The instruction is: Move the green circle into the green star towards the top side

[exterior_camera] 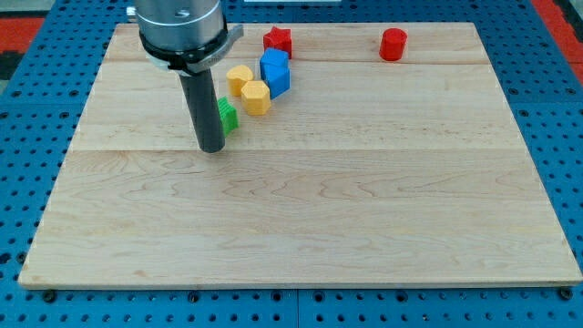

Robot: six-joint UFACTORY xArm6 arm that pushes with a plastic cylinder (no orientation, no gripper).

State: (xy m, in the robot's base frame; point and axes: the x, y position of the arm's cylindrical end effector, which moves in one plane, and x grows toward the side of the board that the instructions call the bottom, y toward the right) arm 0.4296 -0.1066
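Near the far left of the tabletop [301,228], my tip [211,148] stood against a green block [226,116].
No claw was fitted, only a rod. It hid most of the green; I could not tell circle from star. Yellow blocks [248,87], two blue blocks [274,73] and red blocks [278,39] sat beyond, likely bystanders.

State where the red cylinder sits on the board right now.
The red cylinder stands alone near the board's top edge, toward the view's right, well to the right of the red star.
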